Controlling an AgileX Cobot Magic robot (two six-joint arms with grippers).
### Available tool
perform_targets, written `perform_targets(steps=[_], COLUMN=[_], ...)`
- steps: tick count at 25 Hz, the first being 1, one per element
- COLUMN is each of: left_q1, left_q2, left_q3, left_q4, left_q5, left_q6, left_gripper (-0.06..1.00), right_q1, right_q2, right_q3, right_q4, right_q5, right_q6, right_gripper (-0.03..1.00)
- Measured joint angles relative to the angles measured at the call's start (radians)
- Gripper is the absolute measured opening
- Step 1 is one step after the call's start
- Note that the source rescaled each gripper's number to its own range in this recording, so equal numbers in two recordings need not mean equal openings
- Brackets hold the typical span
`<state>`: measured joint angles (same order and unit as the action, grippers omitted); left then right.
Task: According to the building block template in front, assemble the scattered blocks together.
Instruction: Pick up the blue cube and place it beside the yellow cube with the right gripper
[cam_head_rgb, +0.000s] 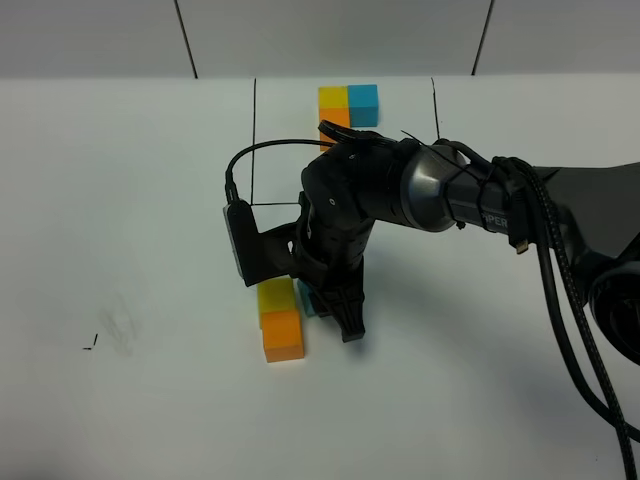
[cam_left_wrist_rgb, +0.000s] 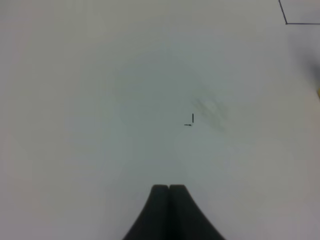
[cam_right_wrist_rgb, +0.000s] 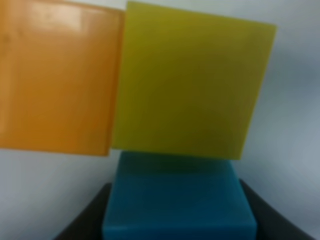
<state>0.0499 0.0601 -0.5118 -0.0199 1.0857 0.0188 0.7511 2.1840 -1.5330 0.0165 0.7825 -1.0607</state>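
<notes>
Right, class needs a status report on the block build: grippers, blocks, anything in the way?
Left gripper shut, empty. Right gripper shut on blue block, pressing it against yellow block; orange block joined beside yellow. Template's orange block partly hidden by right arm in head view.

Orange block (cam_right_wrist_rgb: 55, 80) glossy plastic; yellow block (cam_right_wrist_rgb: 190, 85) matt; table (cam_head_rgb: 120, 200) smooth white.

Three loose cubes: one orange (cam_head_rgb: 283, 336), one yellow (cam_head_rgb: 274, 297), one blue (cam_right_wrist_rgb: 179, 200); one template trio (cam_head_rgb: 347, 104).
</notes>
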Motion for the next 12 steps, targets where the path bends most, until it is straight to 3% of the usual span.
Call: perform_targets(steps=[12], left_q1=[0.0], left_q2=[0.0], left_q3=[0.0], left_q4=[0.0], left_q5=[0.0], left_q6=[0.0], left_gripper=[0.0], right_q1=[0.0], right_q2=[0.001], right_q3=[-0.012], right_q4=[0.015], right_q5=[0.001], right_q6=[0.006], right_gripper=[0.61])
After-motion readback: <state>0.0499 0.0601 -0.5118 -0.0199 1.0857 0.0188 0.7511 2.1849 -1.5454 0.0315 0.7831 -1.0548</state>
